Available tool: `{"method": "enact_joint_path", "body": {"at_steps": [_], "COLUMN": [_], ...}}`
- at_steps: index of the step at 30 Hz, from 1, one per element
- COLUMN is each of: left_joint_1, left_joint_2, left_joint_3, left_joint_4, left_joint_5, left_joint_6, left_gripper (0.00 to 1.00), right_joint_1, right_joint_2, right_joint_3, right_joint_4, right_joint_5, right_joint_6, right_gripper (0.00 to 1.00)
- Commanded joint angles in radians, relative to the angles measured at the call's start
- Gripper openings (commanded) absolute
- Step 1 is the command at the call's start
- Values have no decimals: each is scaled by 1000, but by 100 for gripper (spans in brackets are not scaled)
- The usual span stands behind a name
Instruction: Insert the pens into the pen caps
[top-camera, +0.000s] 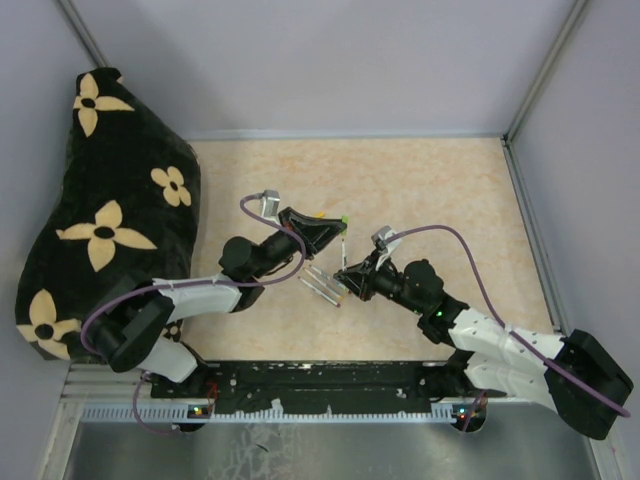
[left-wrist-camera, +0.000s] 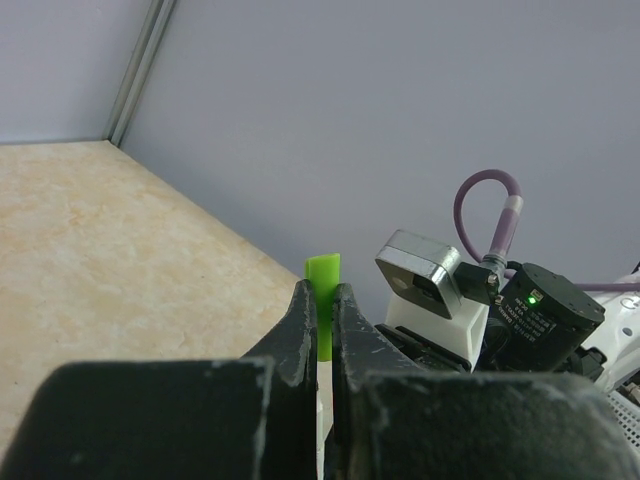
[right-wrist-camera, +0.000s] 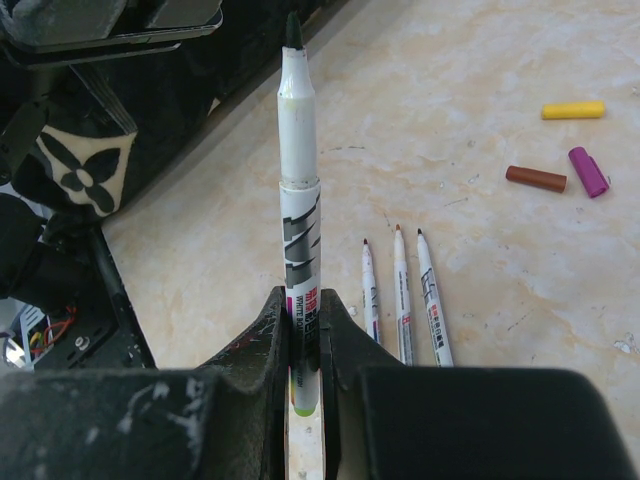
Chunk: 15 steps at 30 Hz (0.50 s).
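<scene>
With its two black fingers pressed together on a slim white marker pen with a dark green tip (right-wrist-camera: 299, 180), the right gripper (right-wrist-camera: 305, 330) holds that pen upright along its own axis, tip pointing away from the wrist. Across from it, the left gripper (left-wrist-camera: 318, 320) is clamped on a small bright green plastic cap (left-wrist-camera: 323, 290), of which only the upper end shows above the fingertips. From above, both grippers meet over the middle of the beige marbled tabletop (top-camera: 420, 190), pen tip and cap near each other but apparently not yet joined.

Three more thin white pens (right-wrist-camera: 400, 295) lie side by side on the table just beside the right gripper. Farther off rest a yellow cap (right-wrist-camera: 573, 110), a dark red cap (right-wrist-camera: 536, 178) and a magenta cap (right-wrist-camera: 588, 171), the last two close together. A black flower-patterned bag (top-camera: 100, 220) sits at the table's left.

Judging by this, the first pairing is in hand: the next move calls for lining the tip up with the cap's opening, whose facing I cannot make out, then pushing straight in.
</scene>
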<state>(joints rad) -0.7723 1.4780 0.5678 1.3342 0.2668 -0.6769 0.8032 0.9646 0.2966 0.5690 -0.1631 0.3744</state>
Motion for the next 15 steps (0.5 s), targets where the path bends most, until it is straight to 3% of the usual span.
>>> {"method": "enact_joint_path", "body": {"at_steps": [1,15], "left_joint_1": [-8,-11], "left_joint_2": [2,5], "left_joint_3": [-12,-39], "left_joint_4": [60,67], "left_joint_5": [16,11], "left_joint_6": [-6,-7], "left_gripper": [0,0], "right_joint_1": [11,11], "right_joint_2": [2,-20], "right_joint_3": [51,50], "right_joint_4": [60,55], "right_joint_5": [1,12], "right_joint_6": [-17,-21], "right_gripper": [0,0]}}
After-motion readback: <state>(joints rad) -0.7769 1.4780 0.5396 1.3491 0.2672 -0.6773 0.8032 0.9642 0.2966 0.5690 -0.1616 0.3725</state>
